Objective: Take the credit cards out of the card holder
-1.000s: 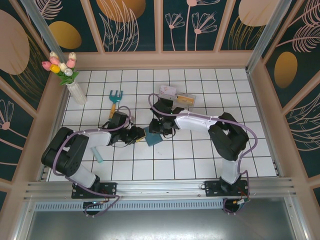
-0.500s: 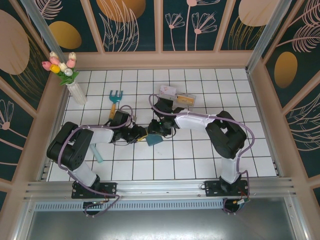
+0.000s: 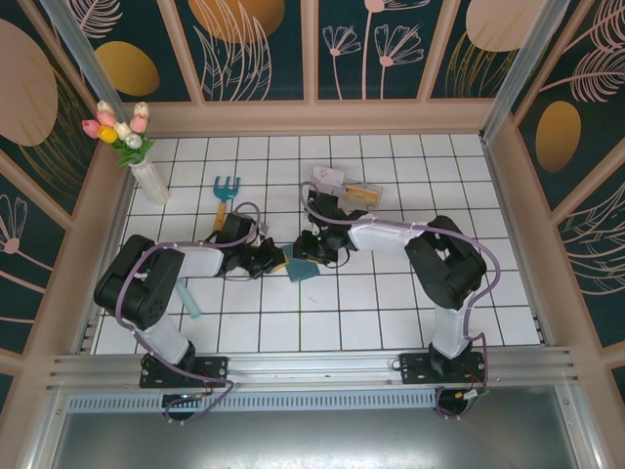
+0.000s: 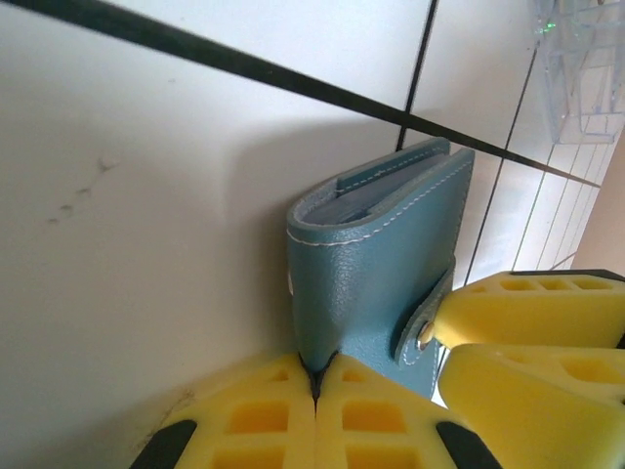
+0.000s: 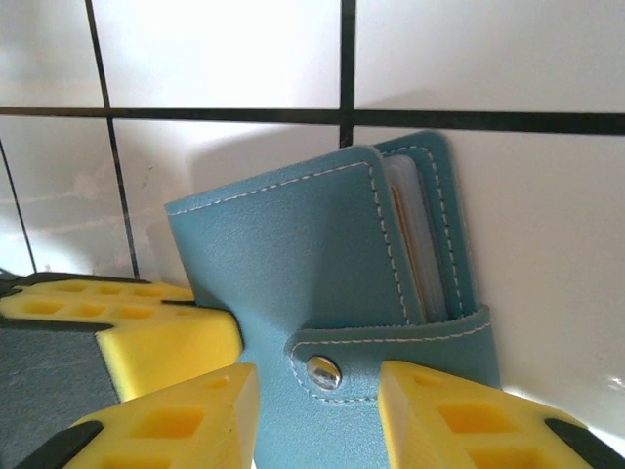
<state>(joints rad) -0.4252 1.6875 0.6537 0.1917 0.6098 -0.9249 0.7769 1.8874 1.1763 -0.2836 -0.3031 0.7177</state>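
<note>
We see the left gripper (image 4: 314, 386) clamped on the card holder (image 4: 376, 264) at its fold. The right gripper (image 5: 317, 415) has its jaws apart, straddling the snap tab (image 5: 324, 371). The holder is shut at mid-table (image 3: 371, 313), with the credit cards (image 5: 418, 244) tucked inside.

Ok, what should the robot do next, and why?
Probably close the right end effector on the snap strap and tug it open. The card holder is snapped shut with cards inside, the left end effector pinches its edge, and the strap sits between the open right jaws.
</note>
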